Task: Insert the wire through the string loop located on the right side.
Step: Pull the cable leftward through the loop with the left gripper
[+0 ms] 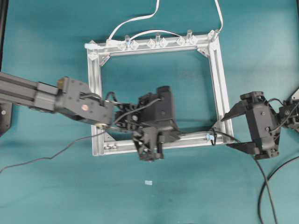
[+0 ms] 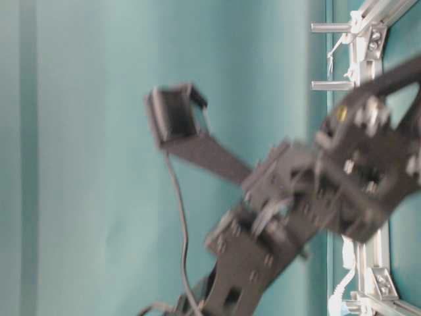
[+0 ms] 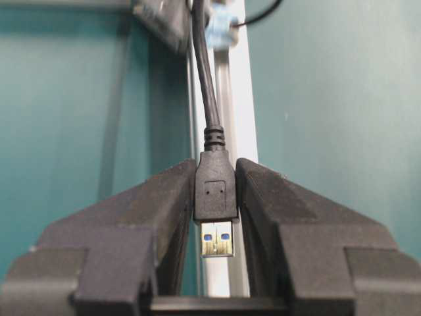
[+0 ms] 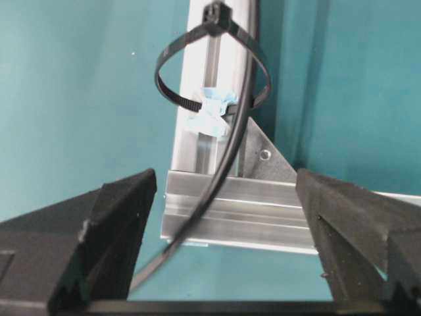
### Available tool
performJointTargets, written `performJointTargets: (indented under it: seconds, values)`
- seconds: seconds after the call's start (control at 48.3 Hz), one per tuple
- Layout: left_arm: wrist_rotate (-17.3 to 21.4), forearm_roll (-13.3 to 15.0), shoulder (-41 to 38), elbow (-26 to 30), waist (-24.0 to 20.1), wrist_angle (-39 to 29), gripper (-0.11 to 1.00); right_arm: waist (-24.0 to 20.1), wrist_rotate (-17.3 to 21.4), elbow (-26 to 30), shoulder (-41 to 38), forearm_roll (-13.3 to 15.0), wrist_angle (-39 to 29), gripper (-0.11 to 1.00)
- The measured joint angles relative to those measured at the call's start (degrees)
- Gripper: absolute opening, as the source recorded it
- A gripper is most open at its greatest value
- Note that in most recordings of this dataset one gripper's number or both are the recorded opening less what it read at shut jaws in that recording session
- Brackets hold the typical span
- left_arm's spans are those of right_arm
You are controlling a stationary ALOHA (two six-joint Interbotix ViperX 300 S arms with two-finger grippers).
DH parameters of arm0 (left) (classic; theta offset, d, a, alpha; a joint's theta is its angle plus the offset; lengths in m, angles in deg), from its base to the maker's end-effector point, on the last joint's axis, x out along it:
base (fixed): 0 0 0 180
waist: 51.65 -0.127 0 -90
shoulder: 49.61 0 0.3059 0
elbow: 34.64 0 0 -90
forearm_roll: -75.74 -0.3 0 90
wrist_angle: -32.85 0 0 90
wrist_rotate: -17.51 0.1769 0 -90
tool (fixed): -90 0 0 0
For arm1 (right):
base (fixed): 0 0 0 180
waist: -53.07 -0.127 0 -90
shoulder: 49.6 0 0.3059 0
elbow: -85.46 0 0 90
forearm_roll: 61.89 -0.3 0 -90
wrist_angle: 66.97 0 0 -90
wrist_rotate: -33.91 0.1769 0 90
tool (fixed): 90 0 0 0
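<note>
A: Wire (image 3: 205, 85) already runs through the string loop (image 4: 212, 62) at the frame's (image 1: 216, 79) bottom-right corner, I judge; the pull-through is in hand.

B: Left to right, then. The left gripper (image 3: 216, 210) is clamped narrow on the plug (image 3: 215, 192) over the frame's bottom rail; metal tip points to six o'clock in its wrist view, cable running off toward twelve.

A: And the right gripper (image 4: 223, 217)?

B: Spread wide, holding nothing, facing the loop. Next calls for drawing slack without snagging.
</note>
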Motion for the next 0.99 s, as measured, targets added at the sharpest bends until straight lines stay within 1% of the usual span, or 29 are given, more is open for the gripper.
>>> performJointTargets:
  seconds: [0.311, 0.518, 0.705, 0.85, 0.995]
  values:
    - [-0.1, 0.0, 8.2, -9.1, 0.3, -1.8, 0.22, -0.1, 0.0, 0.0, 0.1, 0.0, 0.2, 0.94]
    - [-1.9, -0.1, 12.8, -14.0, 0.3, -3.3, 0.22, 0.0, 0.0, 0.0, 0.1, 0.0, 0.2, 0.94]
    - [-4.4, 0.0, 16.0, -17.8, 0.6, -4.0, 0.22, -0.1, 0.0, 0.1, 0.1, 0.0, 0.2, 0.94]
    - [-7.5, 0.0, 18.5, -20.7, 1.5, -6.0, 0.22, -0.1, 0.0, 0.0, 0.1, 0.0, 0.3, 0.94]
    - [-10.6, 0.0, 21.2, -23.6, 3.3, -8.3, 0.22, -0.1, 0.0, 0.0, 0.1, 0.0, 0.3, 0.94]
